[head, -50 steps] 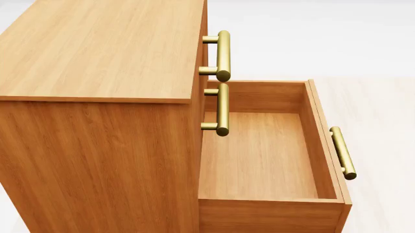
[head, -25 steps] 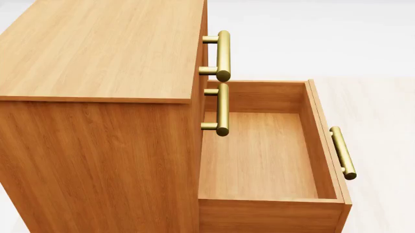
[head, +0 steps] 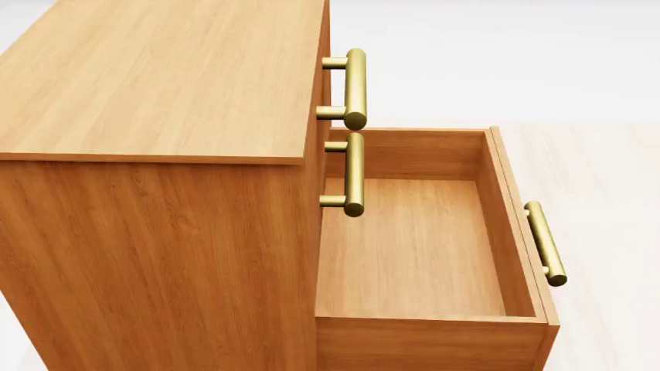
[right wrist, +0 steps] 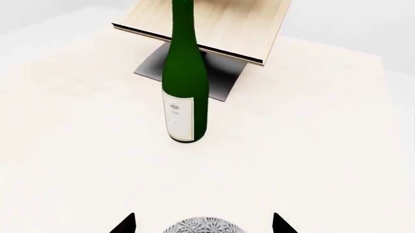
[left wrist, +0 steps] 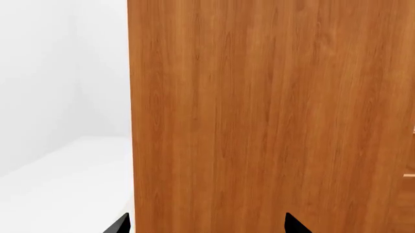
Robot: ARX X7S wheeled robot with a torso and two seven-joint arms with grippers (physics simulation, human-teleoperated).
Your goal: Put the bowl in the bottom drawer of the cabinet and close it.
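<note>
The bowl [right wrist: 199,227] lies on the pale table [right wrist: 311,145], seen in the right wrist view between the two black fingertips of the right gripper [right wrist: 202,224]. The fingertips stand wide apart on each side of it and do not touch it. A green bottle [right wrist: 185,82] stands further away, before a wooden rack [right wrist: 227,29]. The left gripper [left wrist: 206,224] is also spread wide and holds nothing, facing the cabinet [head: 154,154] side. The bottom drawer [head: 413,247] is pulled out, bare inside.

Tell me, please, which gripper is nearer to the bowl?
Right. The right gripper has the bowl between its open fingertips; the left gripper faces the cabinet side, no bowl in view.
</note>
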